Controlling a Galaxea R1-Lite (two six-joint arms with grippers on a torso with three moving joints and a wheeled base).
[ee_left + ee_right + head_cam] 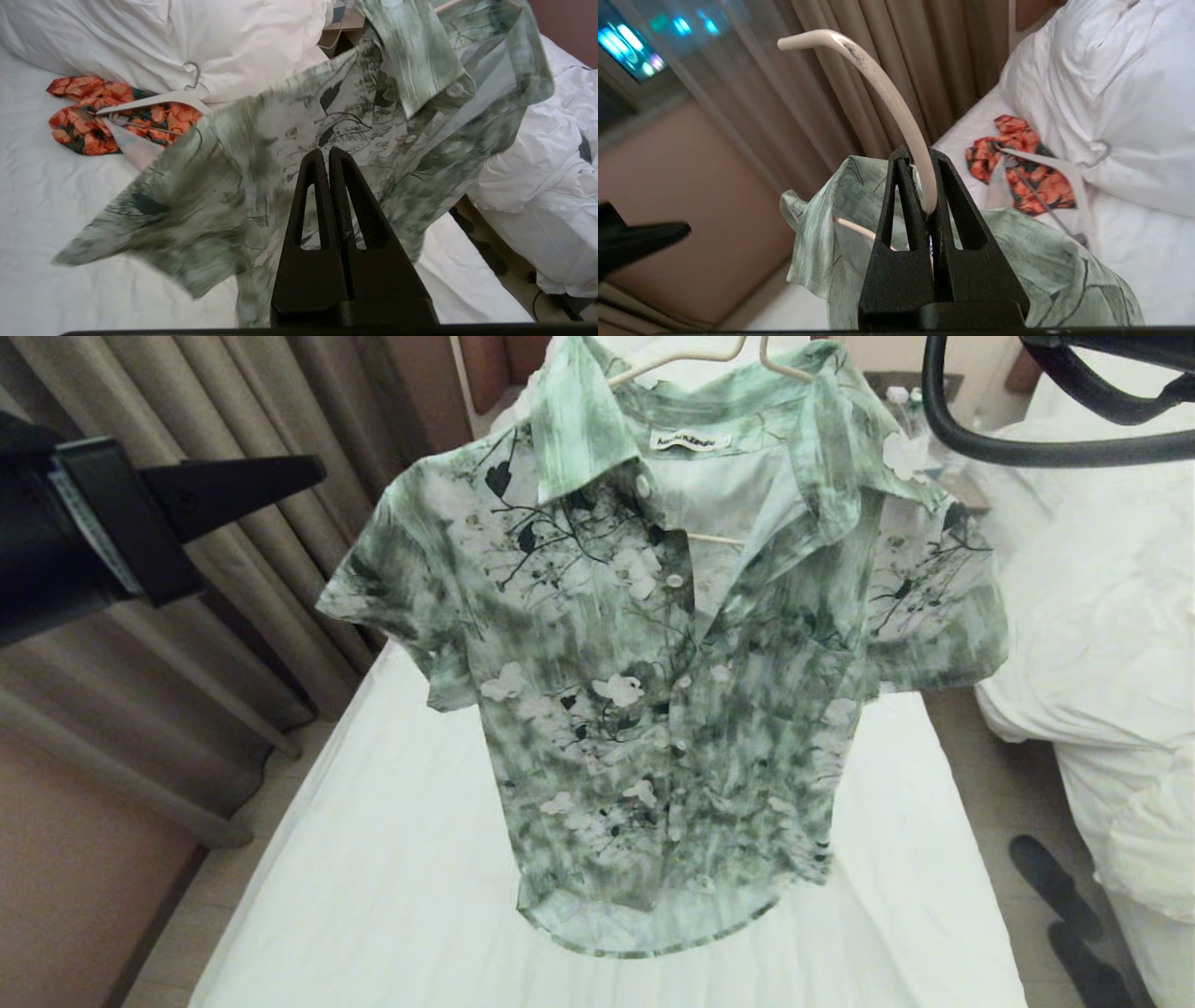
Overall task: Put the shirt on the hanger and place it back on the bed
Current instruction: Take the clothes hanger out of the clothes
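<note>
The green-and-white floral shirt hangs in the air on the cream wire hanger, above the bed with its white sheet. My right gripper is shut on the hanger's hook just over the collar; this gripper itself is out of the head view. The shirt's shoulders drape below it. My left gripper is held off to the shirt's left, apart from it, shut with nothing between its fingers. From the left wrist view the gripper points toward the shirt.
An orange floral garment on a thick white hanger lies on the bed by the pillow. A second bed heaped with white bedding stands to the right. Curtains hang on the left. Dark shoes lie on the floor between the beds.
</note>
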